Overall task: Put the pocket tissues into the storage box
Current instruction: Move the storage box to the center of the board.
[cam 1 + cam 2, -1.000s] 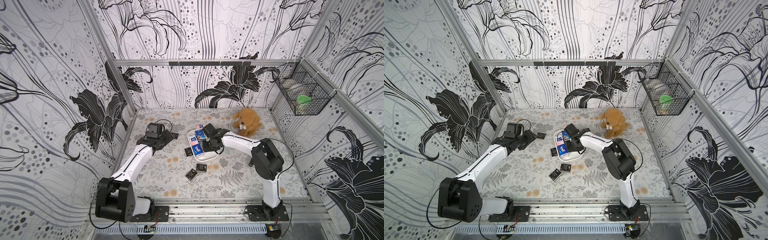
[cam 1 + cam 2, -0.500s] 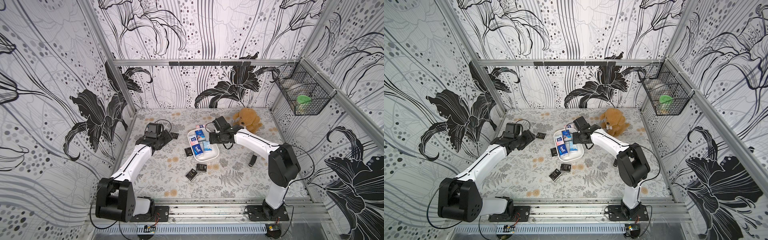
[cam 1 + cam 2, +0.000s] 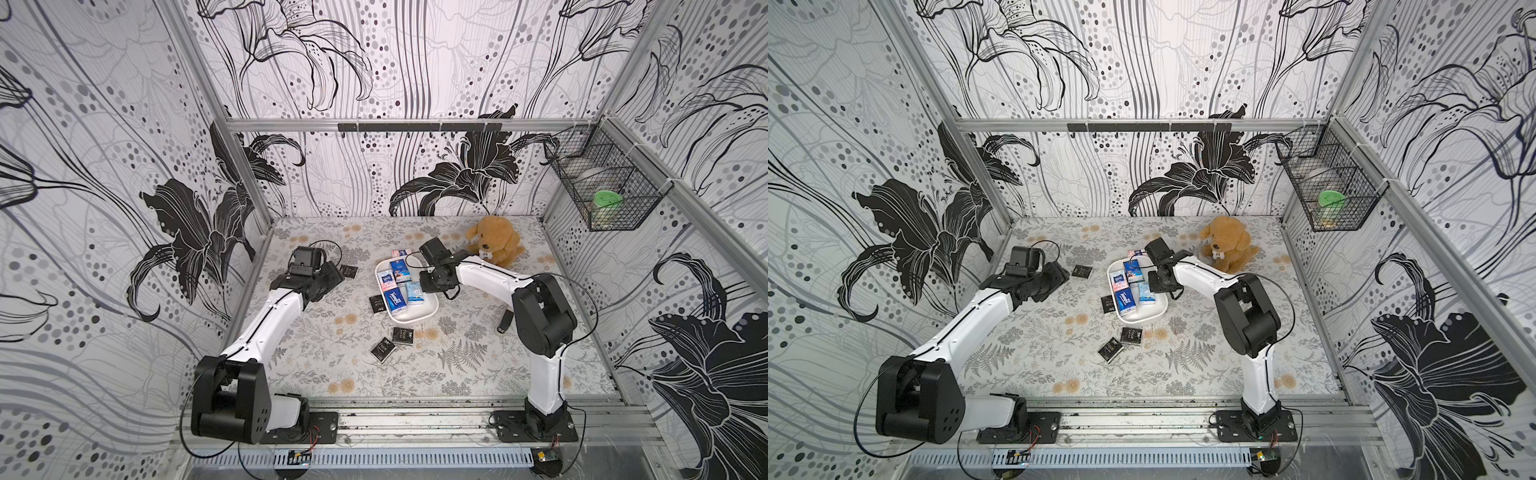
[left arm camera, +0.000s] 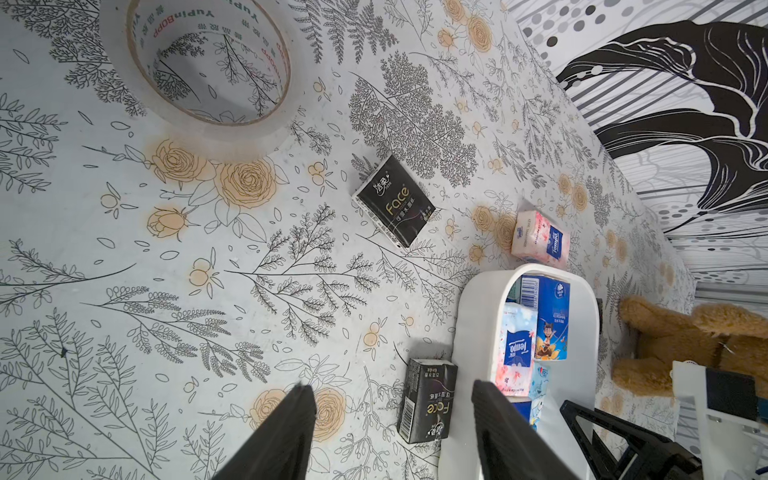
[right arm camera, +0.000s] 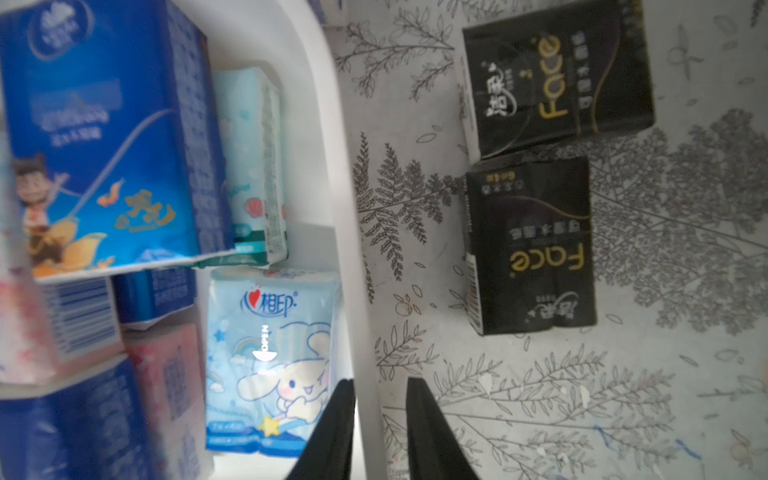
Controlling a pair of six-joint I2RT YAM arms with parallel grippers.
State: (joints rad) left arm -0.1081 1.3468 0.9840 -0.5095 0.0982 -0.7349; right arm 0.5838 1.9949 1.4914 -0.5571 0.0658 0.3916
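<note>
- Right wrist view: the right gripper (image 5: pixel 380 381) stands astride the box (image 5: pixel 332 124) rim, one finger inside and one outside. The jaws are narrow, but I cannot tell whether they pinch the rim.
- Just beside the inner finger lies a light blue packet (image 5: pixel 270 361). It is one of several packets (image 5: pixel 104 137) in the box (dark blue, pink, pale blue, some overlapping).
- In both top views the right arm (image 3: pixel 490 278) has its elbow raised and its forearm sloping down to the box's right side.
- The left arm (image 3: pixel 270 316) stretches forward along the left of the cloth (image 3: pixel 332 374), its wrist raised.
- Left wrist view: the left gripper (image 4: pixel 395 386) hangs over the cloth with jaws half apart, holding nothing.
- Six black packets (image 3: pixel 403 334) lie outside the box, one touching its left wall. A pink packet (image 3: pixel 401 252) lies just behind it.
- A tape roll (image 4: pixel 208 70) shows in the left wrist view alone.
- A teddy (image 3: pixel 496 245) shows in the top views and the left wrist view, a black stick (image 3: pixel 505 322) only in the top left view.
</note>
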